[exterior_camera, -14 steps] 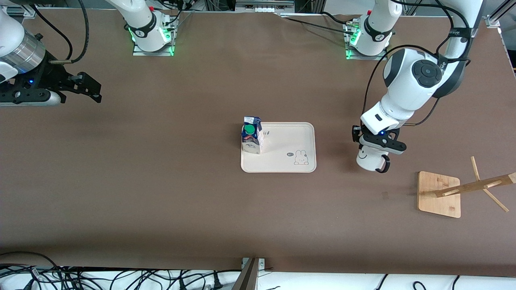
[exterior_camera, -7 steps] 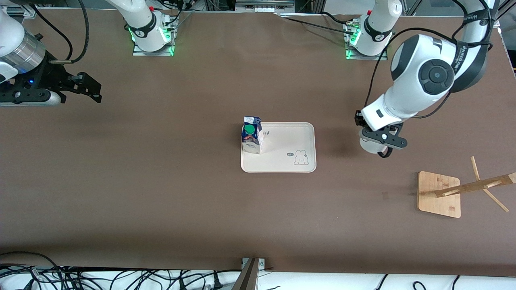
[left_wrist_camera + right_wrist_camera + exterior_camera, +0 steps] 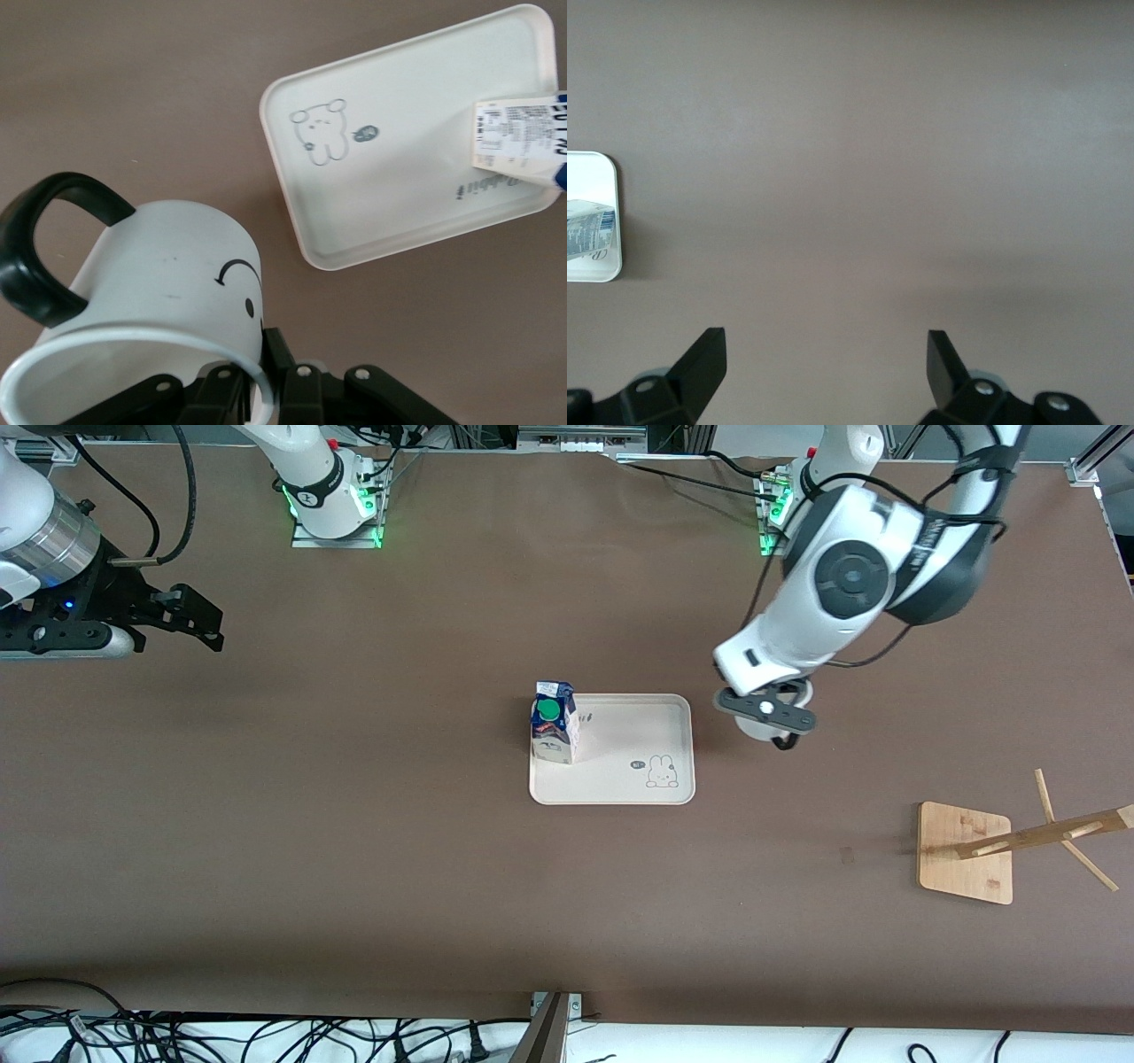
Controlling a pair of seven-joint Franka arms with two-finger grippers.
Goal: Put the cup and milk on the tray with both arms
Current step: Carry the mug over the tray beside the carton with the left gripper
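Observation:
The cream tray [image 3: 620, 779] lies mid-table with its bunny drawing. The milk carton [image 3: 553, 724], green cap up, stands on the tray's end toward the right arm. My left gripper [image 3: 769, 713] is shut on the rim of the white cup [image 3: 760, 728] and holds it in the air over bare table just off the tray's end toward the left arm. In the left wrist view the cup [image 3: 168, 266] shows its smiley and black handle, with the tray [image 3: 390, 204] and the carton [image 3: 518, 137] below. My right gripper [image 3: 824, 363] is open and empty, waiting at the right arm's end.
A wooden rack with a square base [image 3: 964, 852] and slanted pegs stands toward the left arm's end, nearer the front camera. Cables lie along the table's front edge [image 3: 266, 1036].
My left arm has lifted the cup and carried it from near the rack toward the tray. The right arm, milk and tray have not moved.

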